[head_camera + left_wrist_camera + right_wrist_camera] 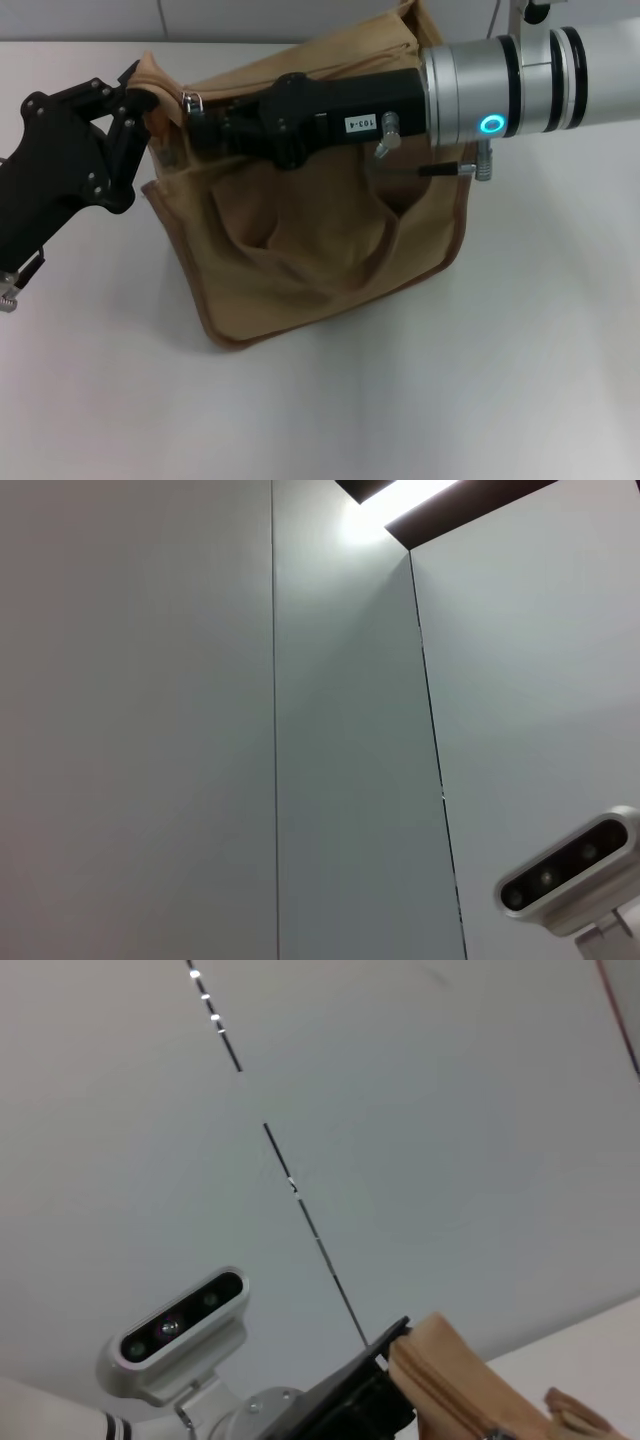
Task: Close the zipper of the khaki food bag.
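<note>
My left gripper is clenched on the nine o'clock corner of the khaki food bag, mid-table. My right gripper reaches along the zipper near its silver pull; I cannot tell its grip.

Bag: I see the khaki food bag in plain tan canvas, darker brown trim along its edges.
Pull tab: silver metal on the zipper.
Left claw: matte black.
Right claw: black, on a silver arm with a cyan ring light.
Surface: plain white.
</note>
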Tool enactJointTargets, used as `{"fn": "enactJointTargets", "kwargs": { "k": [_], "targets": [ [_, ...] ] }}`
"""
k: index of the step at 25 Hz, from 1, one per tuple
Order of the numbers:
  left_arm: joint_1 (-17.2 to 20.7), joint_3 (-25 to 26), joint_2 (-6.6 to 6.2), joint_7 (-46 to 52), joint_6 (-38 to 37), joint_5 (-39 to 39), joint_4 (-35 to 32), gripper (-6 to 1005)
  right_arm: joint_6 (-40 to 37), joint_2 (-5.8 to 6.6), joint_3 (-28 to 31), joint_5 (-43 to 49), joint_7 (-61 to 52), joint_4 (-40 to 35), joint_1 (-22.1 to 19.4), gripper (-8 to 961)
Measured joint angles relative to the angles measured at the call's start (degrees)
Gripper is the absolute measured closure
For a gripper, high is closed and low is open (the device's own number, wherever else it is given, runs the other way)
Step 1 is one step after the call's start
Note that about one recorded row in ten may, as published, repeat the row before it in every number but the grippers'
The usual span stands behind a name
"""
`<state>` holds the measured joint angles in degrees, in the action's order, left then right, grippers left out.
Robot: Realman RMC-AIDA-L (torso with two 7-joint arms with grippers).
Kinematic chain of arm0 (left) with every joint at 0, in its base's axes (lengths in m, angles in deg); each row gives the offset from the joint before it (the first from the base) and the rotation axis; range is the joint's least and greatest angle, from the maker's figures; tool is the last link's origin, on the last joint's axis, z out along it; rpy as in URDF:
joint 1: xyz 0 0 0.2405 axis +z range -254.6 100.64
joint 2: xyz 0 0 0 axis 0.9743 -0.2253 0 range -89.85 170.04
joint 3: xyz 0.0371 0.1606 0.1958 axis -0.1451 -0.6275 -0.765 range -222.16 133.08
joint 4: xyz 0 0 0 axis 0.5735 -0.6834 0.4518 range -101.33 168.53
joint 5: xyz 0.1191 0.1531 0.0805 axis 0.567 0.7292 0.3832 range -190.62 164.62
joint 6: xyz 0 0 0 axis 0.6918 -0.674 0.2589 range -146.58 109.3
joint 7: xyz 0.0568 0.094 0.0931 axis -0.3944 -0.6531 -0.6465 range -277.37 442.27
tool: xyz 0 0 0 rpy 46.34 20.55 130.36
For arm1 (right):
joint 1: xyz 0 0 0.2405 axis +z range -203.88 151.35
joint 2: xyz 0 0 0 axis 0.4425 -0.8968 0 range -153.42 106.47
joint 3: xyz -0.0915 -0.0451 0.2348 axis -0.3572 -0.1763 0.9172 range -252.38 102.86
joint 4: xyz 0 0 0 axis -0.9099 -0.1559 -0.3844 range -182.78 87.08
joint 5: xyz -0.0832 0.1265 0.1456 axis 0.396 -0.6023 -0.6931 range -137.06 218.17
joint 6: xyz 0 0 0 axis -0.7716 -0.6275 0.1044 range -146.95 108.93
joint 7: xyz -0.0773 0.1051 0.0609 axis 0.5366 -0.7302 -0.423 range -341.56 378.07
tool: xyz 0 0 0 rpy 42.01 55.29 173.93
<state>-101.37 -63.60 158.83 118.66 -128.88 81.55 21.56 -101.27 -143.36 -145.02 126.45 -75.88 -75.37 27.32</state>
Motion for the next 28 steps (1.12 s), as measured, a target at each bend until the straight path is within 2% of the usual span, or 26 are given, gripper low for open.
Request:
{"fn": "enactJointTargets", "kwargs": {
  "k": [3, 12, 16, 18, 19, 22, 24, 28],
  "targets": [
    [0.1, 0.1, 0.00, 0.0, 0.2, -0.1, 0.0, 896, 0.1, 0.00, -0.3, -0.2, 0.2, -0.6, -0.6, 952],
    [1.3, 0.2, -0.08, 0.0, 0.7, -1.4, 0.1, 887, 2.6, 0.00, -0.4, -0.7, -0.2, -5.3, -6.0, 953],
    [1.8, 0.8, -0.13, 0.0, 0.9, -1.4, 0.1, 883, 4.0, 0.00, 0.0, -0.8, -0.2, -7.7, -10.2, 953],
    [2.0, 0.9, -0.15, 0.0, 1.6, -1.4, 0.1, 881, 4.6, 0.07, 0.2, -1.6, -0.2, -10.2, -14.4, 952],
    [2.0, 0.9, -0.15, 0.0, 1.6, -1.4, 0.1, 880, 4.6, 0.07, 0.2, -1.6, -0.2, -10.2, -14.4, 952],
    [2.1, 1.3, -0.17, 0.0, 2.8, -1.4, 0.1, 877, 4.8, 0.19, 0.7, -2.8, 0.2, -13.6, -19.4, 952],
    [2.1, 1.6, -0.17, 0.0, 3.6, -1.5, 0.1, 875, 4.6, 0.19, 2.1, -3.1, 0.3, -15.6, -22.7, 952],
    [2.0, 2.2, -0.22, 0.0, 4.7, -1.4, 0.1, 871, 3.9, 0.23, 5.9, -3.2, 1.1, -16.4, -26.6, 952]
  ]
}}
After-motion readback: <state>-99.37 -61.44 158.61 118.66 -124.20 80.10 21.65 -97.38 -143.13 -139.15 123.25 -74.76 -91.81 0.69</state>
